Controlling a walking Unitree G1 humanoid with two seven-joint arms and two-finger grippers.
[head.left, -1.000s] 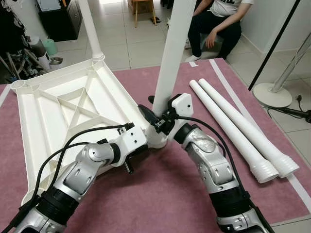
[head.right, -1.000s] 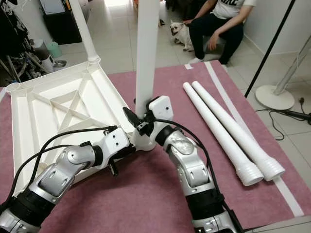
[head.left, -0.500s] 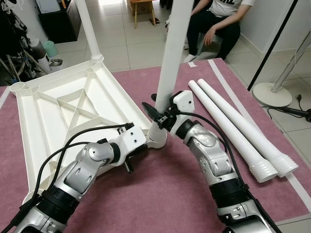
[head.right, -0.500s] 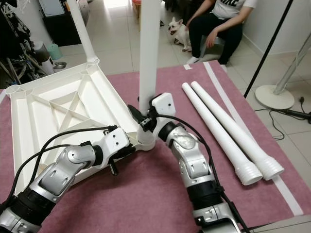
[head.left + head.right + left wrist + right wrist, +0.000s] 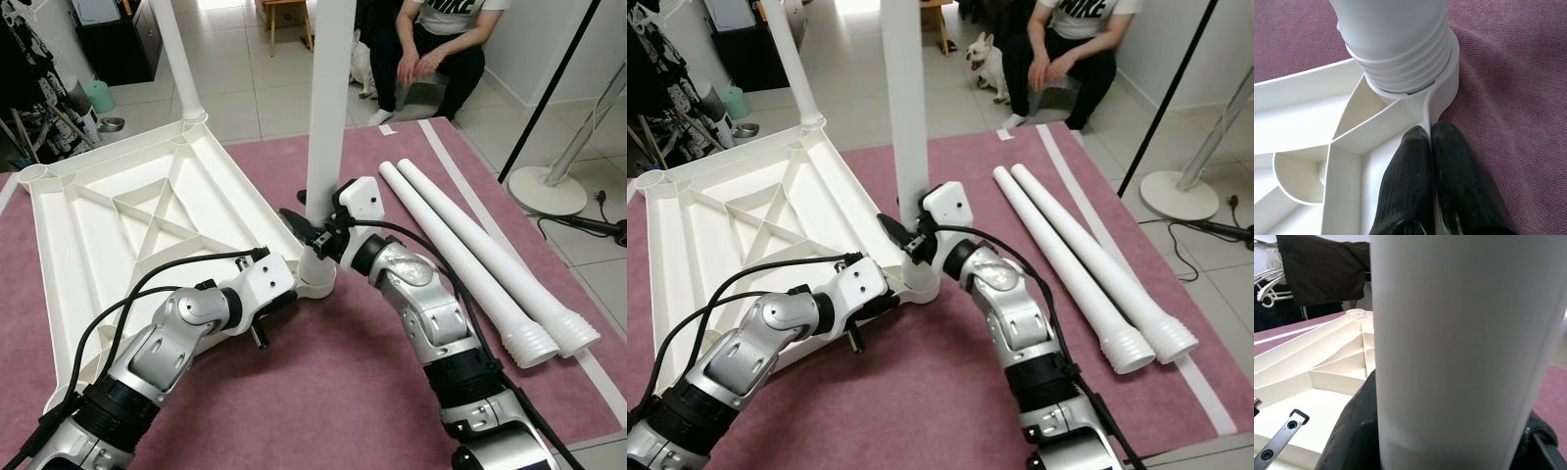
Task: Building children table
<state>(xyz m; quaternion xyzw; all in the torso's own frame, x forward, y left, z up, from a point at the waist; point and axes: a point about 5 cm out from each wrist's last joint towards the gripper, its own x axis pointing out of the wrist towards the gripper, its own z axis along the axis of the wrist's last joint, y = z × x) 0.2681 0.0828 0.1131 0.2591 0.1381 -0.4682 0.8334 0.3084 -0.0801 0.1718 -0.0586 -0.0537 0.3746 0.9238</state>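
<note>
– Where do I have room?
– I see bare mat (image 5: 323, 382) near me, between my two arms.
– What blocks me?
– To the right, two loose legs (image 5: 480, 259) lie side by side. To the left, the upturned tabletop (image 5: 127, 225), with upright legs at its near-right (image 5: 328, 88) and far corners (image 5: 181, 64).

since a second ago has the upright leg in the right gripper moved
Yes. The upright leg held by the right gripper has swung from leaning right to nearly vertical; its top shifted left against the two loose legs on the mat, while its base stays in the corner socket.
</note>
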